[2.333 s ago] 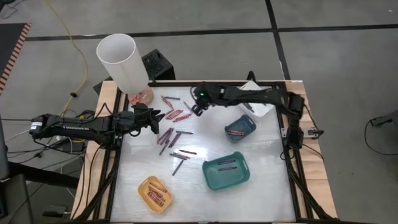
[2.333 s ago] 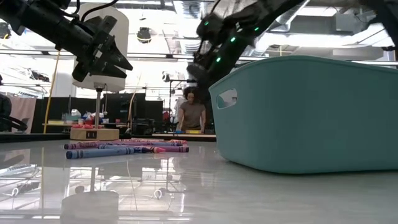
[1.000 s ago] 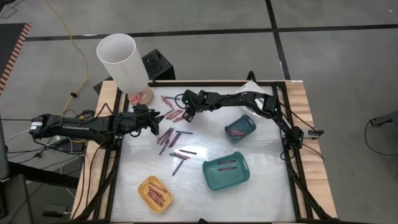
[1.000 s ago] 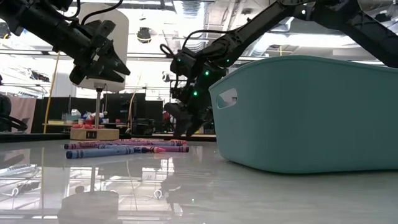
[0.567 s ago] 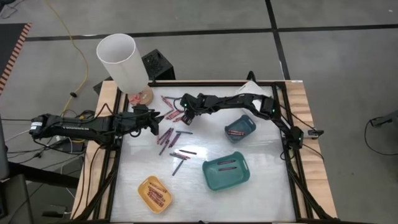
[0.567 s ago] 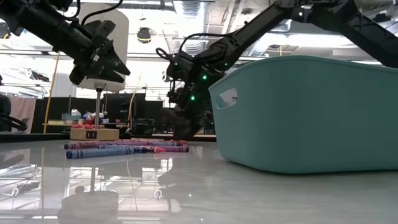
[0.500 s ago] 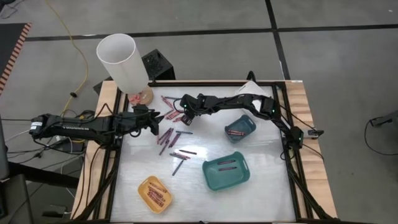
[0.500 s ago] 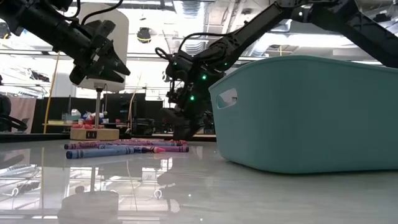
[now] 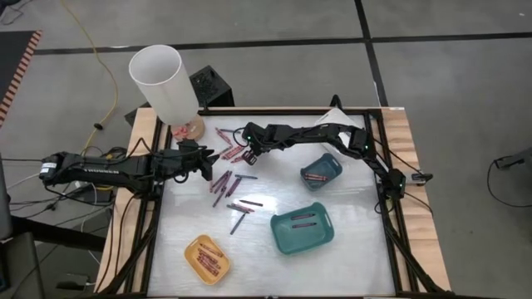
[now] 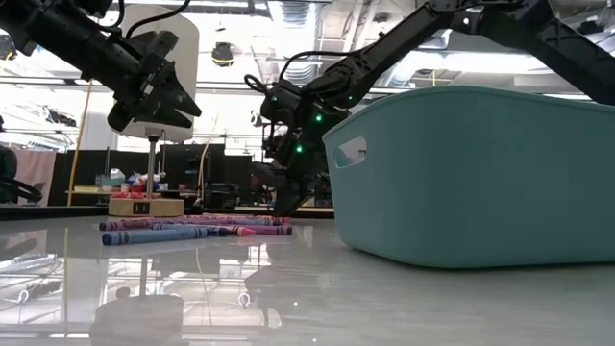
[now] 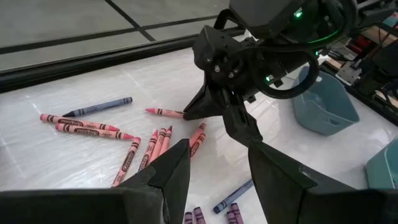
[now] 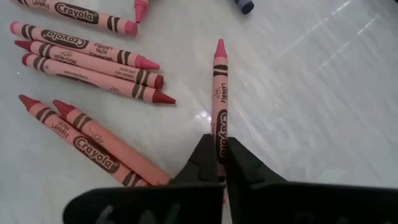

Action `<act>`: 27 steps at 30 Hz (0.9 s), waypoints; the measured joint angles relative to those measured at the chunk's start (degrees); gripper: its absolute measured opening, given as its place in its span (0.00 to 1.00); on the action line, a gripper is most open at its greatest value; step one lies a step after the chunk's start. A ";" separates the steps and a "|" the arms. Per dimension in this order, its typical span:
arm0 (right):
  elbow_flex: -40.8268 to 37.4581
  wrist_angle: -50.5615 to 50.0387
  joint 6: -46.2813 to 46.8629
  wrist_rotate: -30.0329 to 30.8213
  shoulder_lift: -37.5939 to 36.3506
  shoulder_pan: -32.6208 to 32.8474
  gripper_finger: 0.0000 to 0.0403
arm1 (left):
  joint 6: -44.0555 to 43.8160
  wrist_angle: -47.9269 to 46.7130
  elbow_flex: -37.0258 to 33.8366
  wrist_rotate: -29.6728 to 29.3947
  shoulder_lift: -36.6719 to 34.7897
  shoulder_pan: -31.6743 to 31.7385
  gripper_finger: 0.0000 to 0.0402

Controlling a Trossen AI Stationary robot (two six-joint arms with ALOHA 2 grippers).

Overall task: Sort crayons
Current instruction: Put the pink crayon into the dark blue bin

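The crayons lie scattered across the upper-left part of the white table in the high view, in a loose band running from the upper middle of the table down toward its centre. One pink crayon sits between the tips of the right gripper, whose fingers are pressed together on its lower end; in the right wrist view its point aims toward the top of the frame. Just to its left lie more red and pink crayons: three side by side in the upper left and two slanting in the lower left.

In the high view the right gripper is at the upper middle of the table, down among the crayons, with its arm stretching in from the right. The left wrist view shows it from the front, tips at the end of that pink crayon on the surface.

The left gripper hovers at the left edge of the table, just left of the crayon band; its fingers stand apart with nothing between them.

Further out, a small blue tray holding crayons sits at right of centre, a teal tray at lower centre, and a yellow tray with red ones at lower left. A tall white cylinder stands at the table's upper-left corner.
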 joint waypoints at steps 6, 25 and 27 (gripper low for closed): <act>1.61 -2.86 -2.32 -0.79 -2.61 0.28 0.01 | -0.15 -0.36 0.00 1.48 0.00 0.00 0.38; -2.93 -40.54 -25.86 8.29 -27.85 1.82 0.00 | -0.70 -1.70 -0.02 1.28 0.01 -0.24 0.38; -5.37 -45.08 -26.01 8.96 -30.66 1.83 0.00 | -0.70 -1.51 -0.02 1.15 0.01 -0.24 0.38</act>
